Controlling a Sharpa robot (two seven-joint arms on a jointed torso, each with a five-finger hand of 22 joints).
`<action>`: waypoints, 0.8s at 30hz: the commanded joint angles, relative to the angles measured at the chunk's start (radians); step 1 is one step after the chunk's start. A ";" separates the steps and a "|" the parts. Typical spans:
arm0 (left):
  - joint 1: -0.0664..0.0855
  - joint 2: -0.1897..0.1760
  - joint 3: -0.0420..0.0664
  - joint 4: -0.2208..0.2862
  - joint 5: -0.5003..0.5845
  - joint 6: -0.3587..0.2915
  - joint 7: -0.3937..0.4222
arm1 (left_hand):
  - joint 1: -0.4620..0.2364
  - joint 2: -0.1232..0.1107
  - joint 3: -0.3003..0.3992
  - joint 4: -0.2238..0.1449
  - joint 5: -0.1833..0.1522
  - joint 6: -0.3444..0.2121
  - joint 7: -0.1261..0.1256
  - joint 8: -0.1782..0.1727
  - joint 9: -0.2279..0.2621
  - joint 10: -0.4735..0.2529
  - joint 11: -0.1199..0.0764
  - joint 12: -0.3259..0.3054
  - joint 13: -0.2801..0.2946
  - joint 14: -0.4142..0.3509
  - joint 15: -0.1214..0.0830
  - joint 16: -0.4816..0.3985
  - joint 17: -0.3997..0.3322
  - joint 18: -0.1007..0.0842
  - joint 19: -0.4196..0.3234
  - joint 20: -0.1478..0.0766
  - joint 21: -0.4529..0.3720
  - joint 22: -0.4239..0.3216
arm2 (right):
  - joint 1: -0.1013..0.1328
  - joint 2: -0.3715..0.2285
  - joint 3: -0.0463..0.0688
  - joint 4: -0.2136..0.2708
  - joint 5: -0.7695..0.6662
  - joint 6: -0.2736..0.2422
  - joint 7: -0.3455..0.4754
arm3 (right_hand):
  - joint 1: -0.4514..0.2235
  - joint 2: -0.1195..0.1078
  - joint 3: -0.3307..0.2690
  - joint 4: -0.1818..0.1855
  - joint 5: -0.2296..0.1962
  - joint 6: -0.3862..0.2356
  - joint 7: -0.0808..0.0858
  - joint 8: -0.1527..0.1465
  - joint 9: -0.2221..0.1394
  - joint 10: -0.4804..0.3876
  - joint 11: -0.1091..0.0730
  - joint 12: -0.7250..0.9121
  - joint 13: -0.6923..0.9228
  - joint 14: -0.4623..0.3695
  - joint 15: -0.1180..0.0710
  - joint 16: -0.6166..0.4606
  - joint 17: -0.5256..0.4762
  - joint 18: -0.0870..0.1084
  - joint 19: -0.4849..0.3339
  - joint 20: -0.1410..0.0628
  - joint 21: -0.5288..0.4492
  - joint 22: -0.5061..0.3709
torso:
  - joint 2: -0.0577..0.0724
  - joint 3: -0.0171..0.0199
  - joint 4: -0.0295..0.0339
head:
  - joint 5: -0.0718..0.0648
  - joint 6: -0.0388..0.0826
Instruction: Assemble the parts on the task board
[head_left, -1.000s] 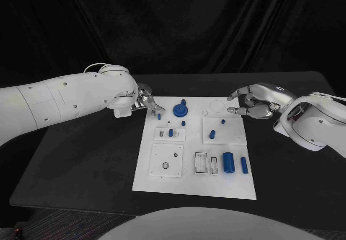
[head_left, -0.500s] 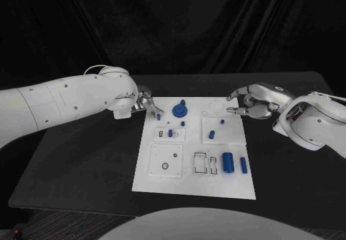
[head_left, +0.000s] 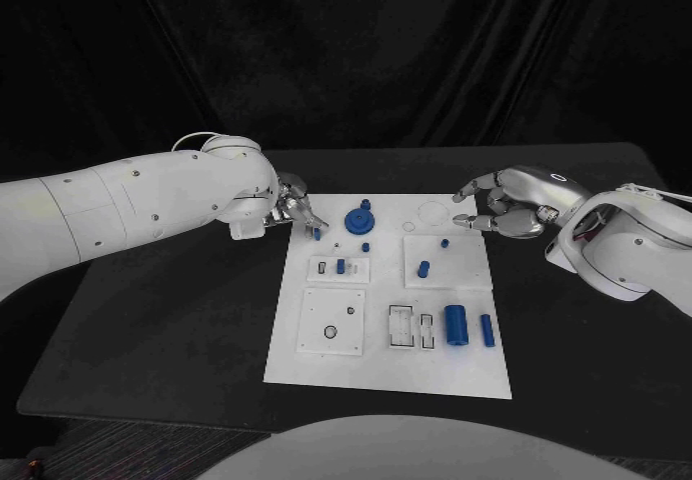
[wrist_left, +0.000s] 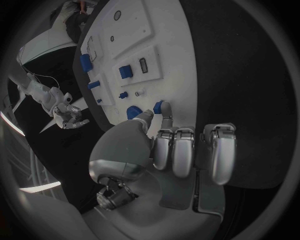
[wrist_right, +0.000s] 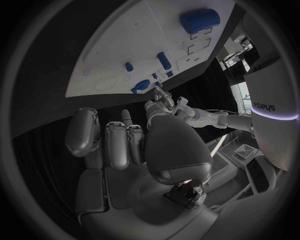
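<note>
Little has shifted since a second ago: the left hand (head_left: 293, 208) has edged slightly along the task board's (head_left: 389, 375) far left edge, still pinching a small blue peg (head_left: 316, 232), held upright. Nearer, a large blue cylinder (head_left: 456, 323) lies lengthwise, pointing near-to-far. By the far right corner the right hand (head_left: 502, 207) hovers, fingers curled, holding nothing.

A black table (head_left: 173, 330) carries everything; its surface is dark and matte. Behind its far edge hangs a black curtain (head_left: 433, 70) with soft vertical folds. Below the near left corner of the table, a strip of grey floor (head_left: 101, 445) is visible.
</note>
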 joint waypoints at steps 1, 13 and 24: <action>-0.002 0.002 0.001 -0.001 0.001 0.009 0.021 | 0.012 0.002 0.004 -0.009 0.011 -0.006 -0.001 0.001 0.000 0.104 0.004 0.003 0.262 0.104 0.005 0.003 0.263 0.006 0.052 0.003 -0.004 0.219 | -0.003 0.000 0.000 0.000 -0.006 0.005 -0.006 | 0.008 -0.001 -0.003 0.003 0.005 0.007 0.000 -0.004 -0.001 -0.001 0.006 -0.006 0.122 0.062 0.006 -0.005 0.034 0.007 -0.004 0.000 -0.006 0.149 | 0.000 0.0006 0.0002 | -0.002 0.000; -0.004 0.004 0.001 -0.004 0.001 0.014 0.024 | 0.038 0.002 0.021 -0.036 0.061 -0.007 -0.003 -0.003 -0.003 0.104 0.002 0.003 0.262 0.104 0.004 0.003 0.263 0.006 0.052 0.003 -0.006 0.219 | -0.003 0.000 0.000 -0.002 -0.006 0.008 -0.009 | 0.011 -0.001 -0.002 0.001 0.008 0.008 0.000 -0.005 -0.003 -0.002 0.006 -0.008 0.119 0.062 0.006 -0.006 0.032 0.007 -0.005 0.000 -0.009 0.148 | 0.000 0.0008 0.0006 | -0.002 0.000; -0.005 0.005 0.001 -0.004 0.001 0.017 0.025 | 0.060 0.003 0.050 -0.062 0.073 -0.007 -0.006 -0.006 -0.005 0.104 0.000 0.003 0.262 0.104 0.002 0.003 0.263 0.007 0.051 0.001 -0.007 0.219 | -0.006 0.002 0.000 -0.005 -0.006 0.011 -0.012 | 0.019 0.001 0.002 -0.003 0.011 0.009 0.000 -0.006 -0.004 -0.002 0.006 -0.009 0.117 0.062 0.006 -0.007 0.031 0.008 -0.005 -0.001 -0.013 0.147 | -0.001 0.0009 0.0007 | -0.001 0.000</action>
